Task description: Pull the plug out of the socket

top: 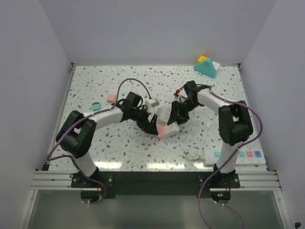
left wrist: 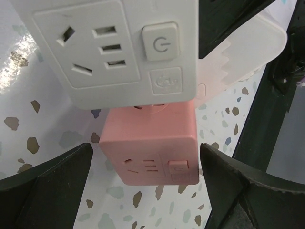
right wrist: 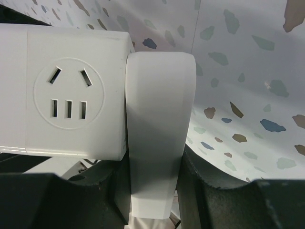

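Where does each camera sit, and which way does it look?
Top external: above and behind the arms, facing down onto the table; both arms show.
Left wrist: on the left arm, facing the pink cube and white socket cube; dark jaws flank the pink one.
Right wrist: on the right arm, close against the white socket cube; dark jaws hold a white piece.
Shared: both wrist views see the white socket cube.

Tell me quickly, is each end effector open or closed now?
Left end effector: open, around the pink cube.
Right end effector: closed on a white piece.

Bright even overhead light, soft shadows under the arms, glare on the bench near edge, wrist close-ups slightly soft
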